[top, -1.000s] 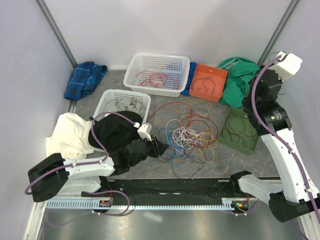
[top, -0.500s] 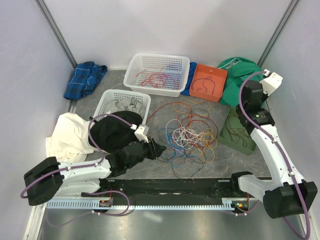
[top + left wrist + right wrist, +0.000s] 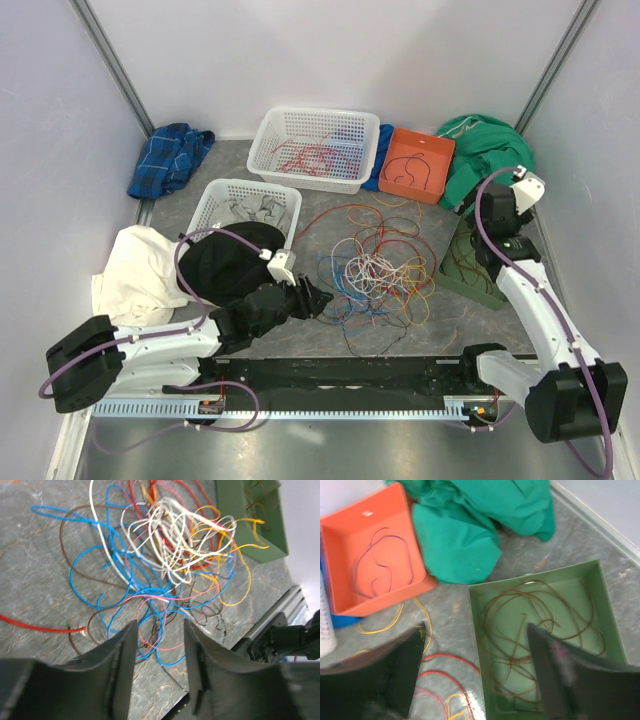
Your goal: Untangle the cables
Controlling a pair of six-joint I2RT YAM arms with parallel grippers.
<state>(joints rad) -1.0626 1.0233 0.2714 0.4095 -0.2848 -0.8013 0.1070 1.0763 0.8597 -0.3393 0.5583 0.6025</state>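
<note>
Just ahead of the left gripper point(image 3: 159, 630), fingers half parted and empty, the cables point(image 3: 170, 555) sprawl in one tangle, so left is nearer; right gripper point(image 3: 476, 630) hangs wide open, empty, over the green tray point(image 3: 535, 575).

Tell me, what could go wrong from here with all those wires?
The left gripper sits open at the edge of the tangle, where blue, pink and brown strands cross; closing there may catch several and drag the whole clump. The right gripper hangs open above the green tray; dipping lower might hook the brown wires already lying inside.
</note>
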